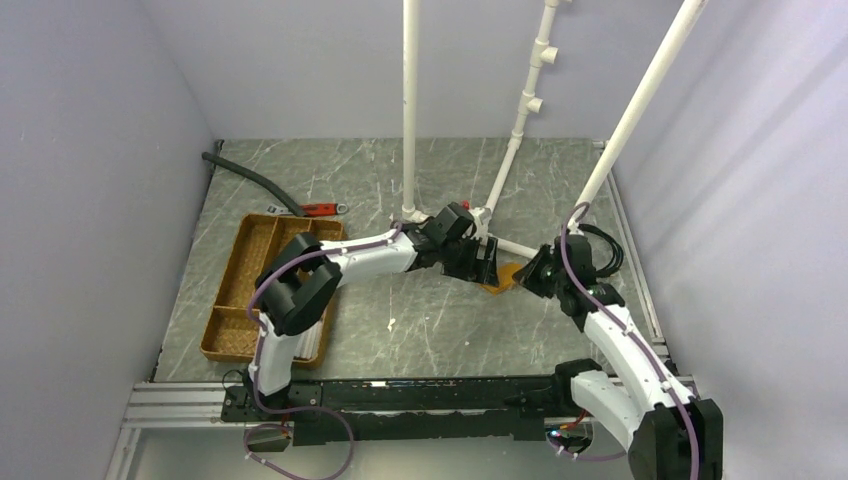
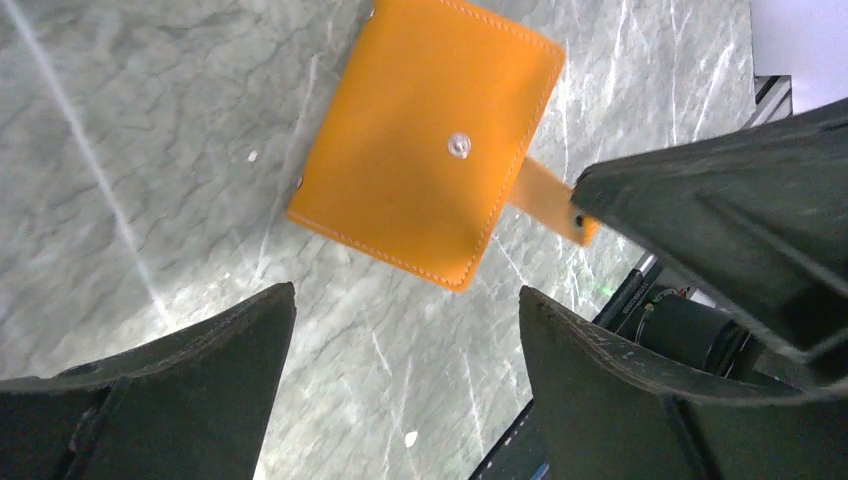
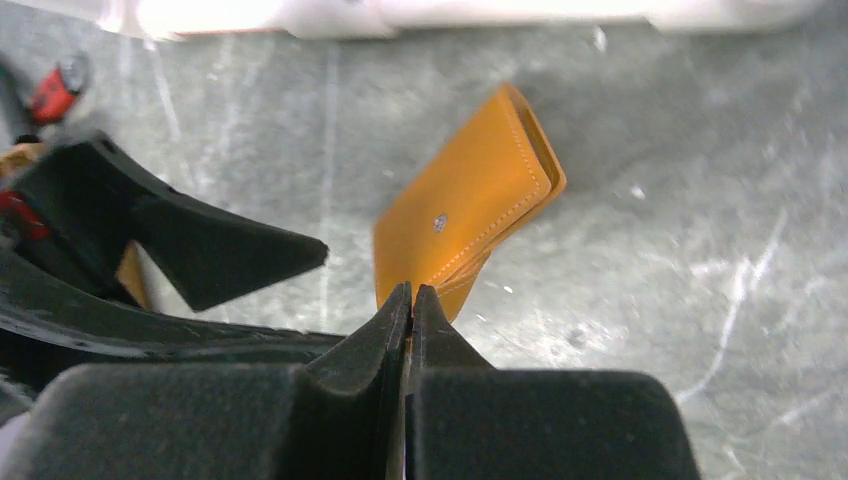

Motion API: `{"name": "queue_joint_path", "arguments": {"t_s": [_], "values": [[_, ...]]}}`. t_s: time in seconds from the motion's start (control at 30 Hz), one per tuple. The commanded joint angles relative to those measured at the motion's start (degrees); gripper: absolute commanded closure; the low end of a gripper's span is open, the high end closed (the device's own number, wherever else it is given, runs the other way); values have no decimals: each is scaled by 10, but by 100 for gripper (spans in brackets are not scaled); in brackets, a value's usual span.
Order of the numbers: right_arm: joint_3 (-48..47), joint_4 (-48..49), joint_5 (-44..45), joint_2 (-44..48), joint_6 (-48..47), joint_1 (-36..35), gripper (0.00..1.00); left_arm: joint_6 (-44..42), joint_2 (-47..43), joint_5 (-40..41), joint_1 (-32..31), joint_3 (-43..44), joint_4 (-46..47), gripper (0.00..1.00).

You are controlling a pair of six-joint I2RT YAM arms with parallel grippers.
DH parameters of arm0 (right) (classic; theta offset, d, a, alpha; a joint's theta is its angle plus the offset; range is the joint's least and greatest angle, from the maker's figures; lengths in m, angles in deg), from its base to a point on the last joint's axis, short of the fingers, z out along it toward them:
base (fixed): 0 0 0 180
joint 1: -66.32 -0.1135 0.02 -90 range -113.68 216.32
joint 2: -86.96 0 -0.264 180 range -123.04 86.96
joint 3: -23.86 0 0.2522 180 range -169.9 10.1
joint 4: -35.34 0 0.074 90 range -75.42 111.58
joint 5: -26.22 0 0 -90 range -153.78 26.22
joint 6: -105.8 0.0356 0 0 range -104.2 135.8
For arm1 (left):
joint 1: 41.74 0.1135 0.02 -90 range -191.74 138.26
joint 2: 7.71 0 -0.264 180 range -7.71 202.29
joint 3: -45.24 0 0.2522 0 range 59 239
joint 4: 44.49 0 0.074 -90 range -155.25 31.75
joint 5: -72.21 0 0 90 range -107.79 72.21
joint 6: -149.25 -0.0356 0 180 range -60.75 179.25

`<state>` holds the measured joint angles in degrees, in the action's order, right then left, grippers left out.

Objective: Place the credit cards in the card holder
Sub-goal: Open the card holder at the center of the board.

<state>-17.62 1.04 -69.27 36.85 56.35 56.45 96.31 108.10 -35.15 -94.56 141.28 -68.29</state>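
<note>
The orange-tan card holder is closed, its snap stud facing up, and appears tilted above the marble table. My right gripper is shut on the strap tab at one end of the holder. My left gripper is open just beside the holder's near edge, with only bare table between its fingers. Seen from above, the left gripper and the right gripper meet at the holder mid-table. The credit cards are out of view.
A brown woven divided tray lies at the left. Behind it are a red-handled tool and a black hose. White pipe posts rise just behind the grippers. Walls close in on three sides.
</note>
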Motion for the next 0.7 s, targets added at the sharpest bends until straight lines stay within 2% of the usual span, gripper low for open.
{"name": "queue_joint_path", "arguments": {"t_s": [0.0, 0.17, 0.3, 0.37, 0.43, 0.5, 0.63, 0.67], "values": [[-84, -4, -50, -24, -40, 2, 100, -48, -65, 40, 1, -1, -43, 12], [-129, -29, -58, -60, -56, 2, 100, -47, -80, 21, 9, -9, -43, 11], [-152, -53, -30, -69, -73, 2, 100, -26, -93, 2, 24, -31, -5, 16], [-154, -81, -9, -72, -78, 2, 100, -36, -78, 1, 27, -6, -23, 17], [-145, -106, 7, -75, -77, 3, 100, -45, -53, -16, 29, 22, -45, 24], [-127, -133, 55, -73, -52, 4, 100, -45, -24, -34, 29, 46, -50, 32], [-92, -214, 218, -82, 66, 28, 100, -16, 20, -71, 28, 55, -11, 34], [-82, -226, 237, -87, 90, 38, 100, -11, 26, -74, 29, 56, -4, 34]]}}
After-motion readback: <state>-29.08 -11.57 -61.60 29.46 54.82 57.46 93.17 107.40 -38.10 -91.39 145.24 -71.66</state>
